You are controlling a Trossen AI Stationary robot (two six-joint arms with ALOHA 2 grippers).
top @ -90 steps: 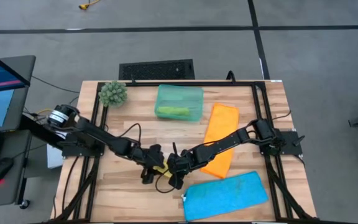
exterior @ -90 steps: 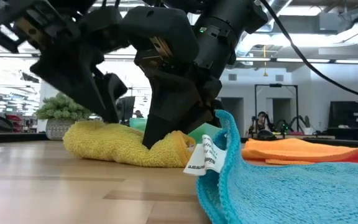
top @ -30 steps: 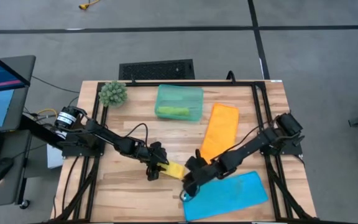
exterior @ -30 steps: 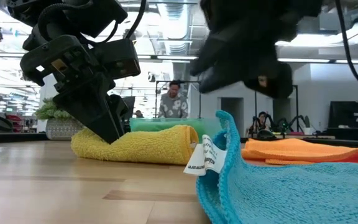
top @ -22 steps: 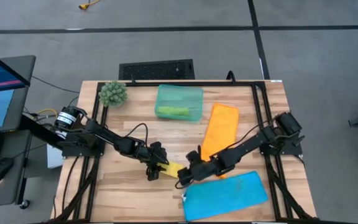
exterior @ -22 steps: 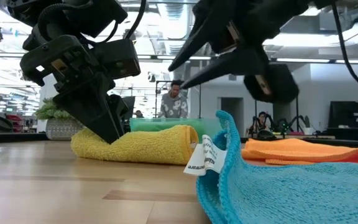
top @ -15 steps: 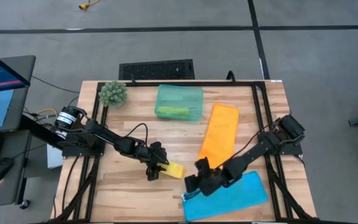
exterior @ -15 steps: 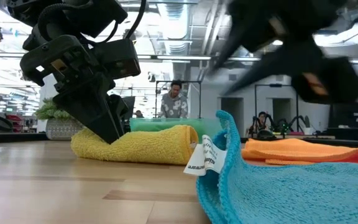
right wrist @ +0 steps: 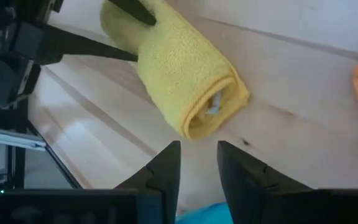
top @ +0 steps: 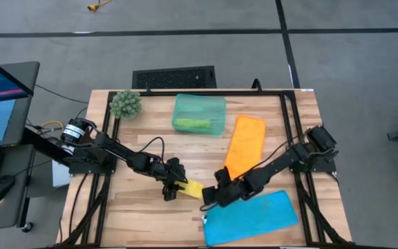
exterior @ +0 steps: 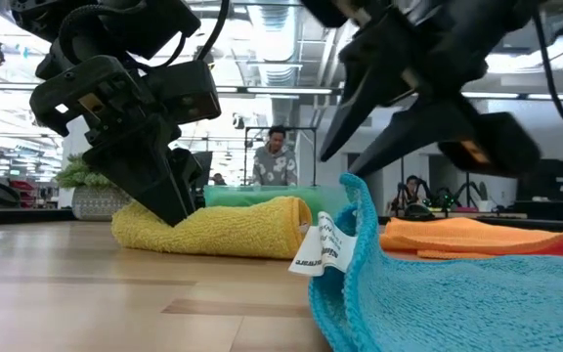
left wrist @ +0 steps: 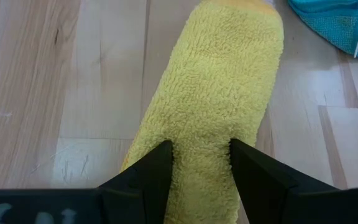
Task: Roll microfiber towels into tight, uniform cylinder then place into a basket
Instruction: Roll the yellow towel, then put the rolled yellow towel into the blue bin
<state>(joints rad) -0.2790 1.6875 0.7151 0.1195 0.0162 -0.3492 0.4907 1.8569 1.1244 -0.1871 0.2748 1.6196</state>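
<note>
Four towels: yellow roll (top: 191, 188) pinched by left jaws (left wrist: 201, 163); right jaws (right wrist: 197, 163) spread.

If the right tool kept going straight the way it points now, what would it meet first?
Probably the open end of the yellow towel roll, which lies just ahead of the right tool; the left tool already grips its far end.

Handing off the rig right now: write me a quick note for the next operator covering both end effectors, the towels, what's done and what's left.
Left end effector: shut on one end of the yellow towel roll, which lies on the table.
Right end effector: open, empty, hovering just off the roll's free end.
Basket: at the table's far side, green towel roll already inside.
Orange towel and blue towel: both flat, unrolled.
Done: green binned, yellow rolled.
Left: basket the yellow roll, then roll and basket orange and blue.
</note>
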